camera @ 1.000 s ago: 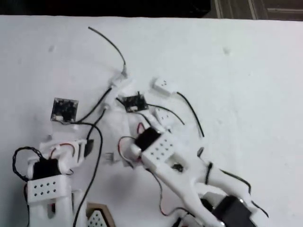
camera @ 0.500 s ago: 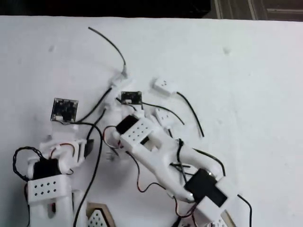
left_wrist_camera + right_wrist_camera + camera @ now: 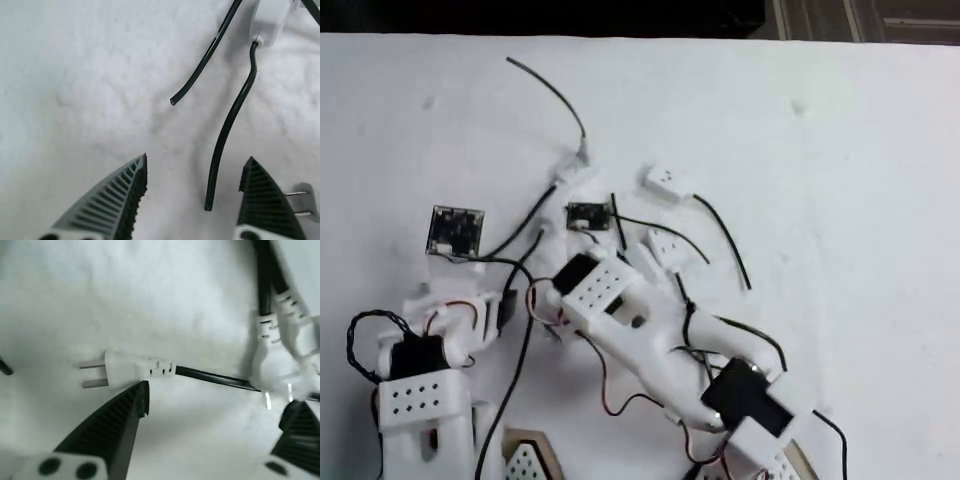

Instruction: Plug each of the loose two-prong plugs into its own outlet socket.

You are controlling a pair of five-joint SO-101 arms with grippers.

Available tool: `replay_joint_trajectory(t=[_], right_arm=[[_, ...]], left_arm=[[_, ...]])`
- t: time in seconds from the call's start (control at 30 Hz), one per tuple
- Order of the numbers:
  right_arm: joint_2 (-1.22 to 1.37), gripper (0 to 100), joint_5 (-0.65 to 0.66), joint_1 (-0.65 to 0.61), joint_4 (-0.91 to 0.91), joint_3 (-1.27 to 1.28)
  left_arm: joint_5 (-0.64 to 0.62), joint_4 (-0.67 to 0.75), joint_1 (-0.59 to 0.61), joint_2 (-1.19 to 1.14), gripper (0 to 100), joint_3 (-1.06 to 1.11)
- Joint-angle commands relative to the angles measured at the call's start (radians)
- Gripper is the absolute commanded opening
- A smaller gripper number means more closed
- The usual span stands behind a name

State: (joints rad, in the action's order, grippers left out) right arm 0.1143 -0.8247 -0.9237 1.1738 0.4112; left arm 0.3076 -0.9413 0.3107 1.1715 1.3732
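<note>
My right gripper [image 3: 220, 400] is open and low over the white cloth. A white two-prong plug [image 3: 127, 369] lies flat just off one black fingertip [image 3: 135, 400], its black cord running to a second white plug [image 3: 272, 362] near the other finger. In the high view the right gripper [image 3: 558, 285] is at the table's middle, close to the left arm. Two white outlet sockets [image 3: 665, 182] [image 3: 667, 247] lie beyond it. My left gripper [image 3: 196, 165] is open with nothing held; a black cord [image 3: 227, 130] ends between its fingers and plug prongs [image 3: 300, 200] show beside one.
Loose black cords [image 3: 725, 240] trail over the white table [image 3: 840, 150]. A white connector block [image 3: 575, 178] with a curled wire lies to the left of the sockets. The left arm [image 3: 415, 390] stands at the front left. The table's back and right side are bare.
The right arm has swung left and folded in, bringing its gripper from the table's middle toward the left arm. The left arm has kept still.
</note>
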Motion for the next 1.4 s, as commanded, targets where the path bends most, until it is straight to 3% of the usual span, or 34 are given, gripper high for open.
replay_joint_trajectory(t=[0.0, 0.3, 0.8, 0.93, 1.2, 1.37], right_arm=[[0.038, 40.5, -0.043, 0.002, -0.045, -0.04], [0.096, 40.5, -0.058, 0.018, -0.082, -0.043], [-0.243, 40.4, 0.029, 0.082, 0.183, -0.044], [-0.26, 40.4, 0.153, 0.077, 0.229, -0.043], [-0.154, 40.4, 0.763, 0.036, 0.248, -0.048], [-0.062, 40.4, 0.99, 0.005, 0.228, -0.051]], left_arm=[[-0.009, 0.021, 0.005, 0.016, 30, -0.037], [-0.009, 0.021, 0.007, 0.016, 30, -0.037], [-0.009, 0.021, 0.007, 0.016, 30, -0.037], [-0.009, 0.021, 0.008, 0.016, 30, -0.037], [-0.009, 0.021, 0.008, 0.016, 30, -0.035], [-0.009, 0.021, 0.01, 0.016, 30, -0.035]])
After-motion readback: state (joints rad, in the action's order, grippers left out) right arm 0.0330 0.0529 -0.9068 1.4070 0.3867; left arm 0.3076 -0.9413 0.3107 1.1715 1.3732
